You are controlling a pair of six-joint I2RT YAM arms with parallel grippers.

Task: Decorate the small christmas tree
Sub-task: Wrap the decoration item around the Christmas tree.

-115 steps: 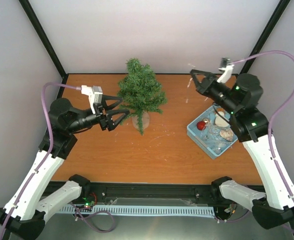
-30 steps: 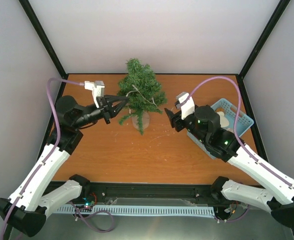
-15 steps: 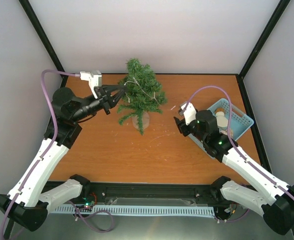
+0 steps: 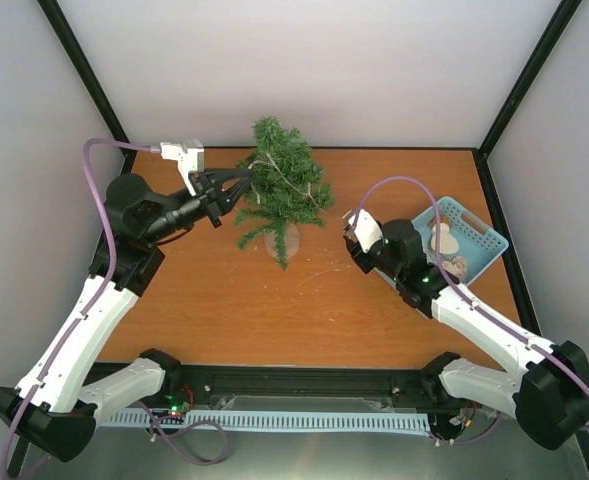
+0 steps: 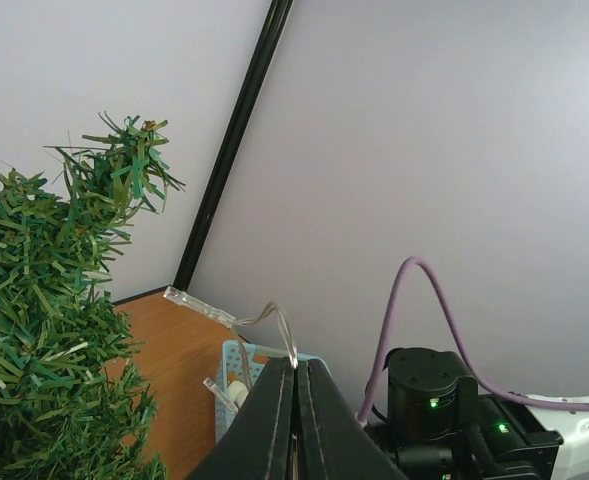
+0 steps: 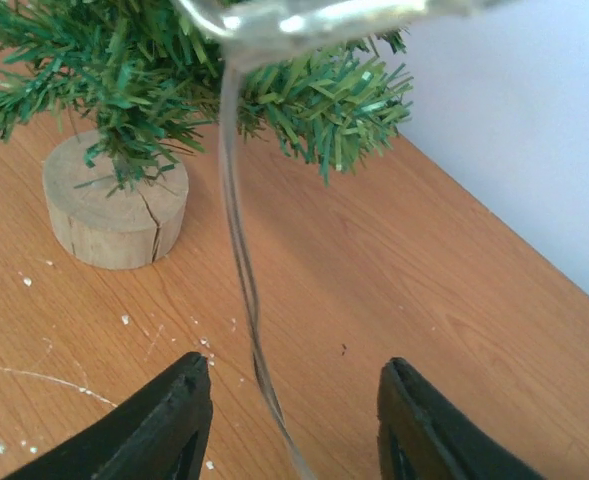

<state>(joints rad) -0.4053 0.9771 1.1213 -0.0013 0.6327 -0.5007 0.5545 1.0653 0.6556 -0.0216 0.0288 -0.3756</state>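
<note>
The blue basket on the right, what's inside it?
A pale round object and a brownish piece show inside the blue basket. The right arm covers its near-left corner, so anything there is hidden.

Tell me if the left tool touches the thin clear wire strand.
Touching. Left wrist view: the left tool is shut, pinching the thin clear wire strand at its tips.

orange-brown wood table [image 4: 224, 300], pale specks [image 6: 124, 320] scattered. small christmas tree [image 4: 284, 180] stands mid-back on log-slice base [image 6: 114, 205]; blue basket [image 4: 474, 222] at right.
</note>
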